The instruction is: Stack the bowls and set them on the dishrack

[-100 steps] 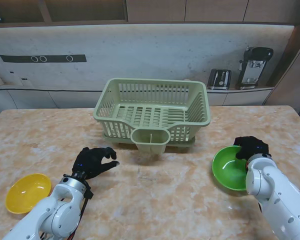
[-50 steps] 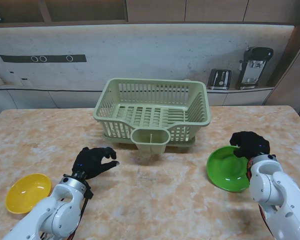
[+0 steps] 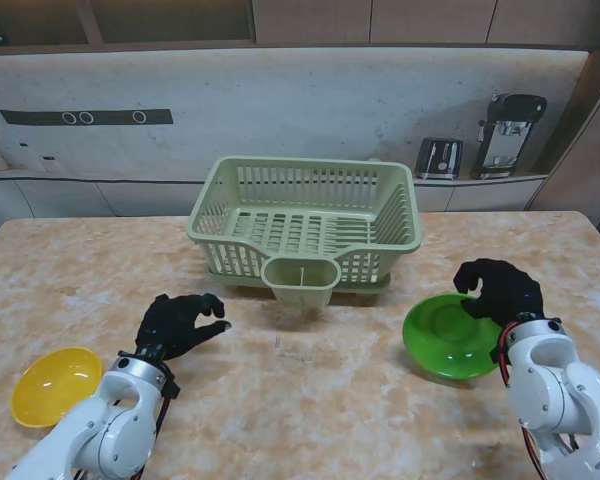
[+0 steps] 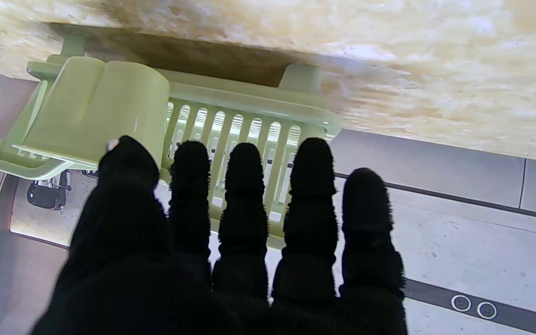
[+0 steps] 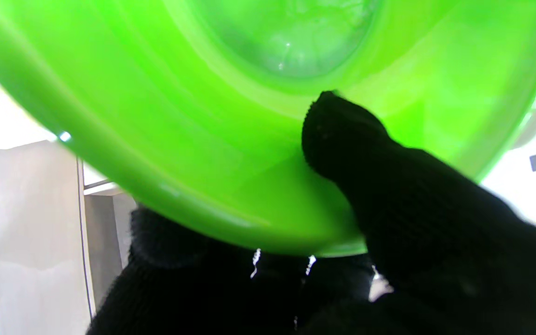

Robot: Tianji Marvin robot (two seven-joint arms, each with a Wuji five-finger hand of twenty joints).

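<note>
A green bowl (image 3: 445,335) hangs tilted over the table's right side, gripped at its rim by my right hand (image 3: 498,288). The right wrist view is filled by this bowl (image 5: 231,116), with my thumb (image 5: 342,135) pressed inside it and the other fingers under the rim. A yellow bowl (image 3: 55,385) lies on the table at the near left. My left hand (image 3: 180,322) hovers open to the right of it, holding nothing, fingers (image 4: 244,186) pointing toward the dishrack (image 4: 231,121). The pale green dishrack (image 3: 308,226) stands empty at the middle back of the table.
A cutlery cup (image 3: 300,281) sticks out from the dishrack's near side. A toaster (image 3: 439,158) and a coffee machine (image 3: 510,132) stand on the counter behind the table.
My right hand has carried the green bowl to the left and lifted it, and the bowl has tilted more level. My left hand has shifted slightly left.
</note>
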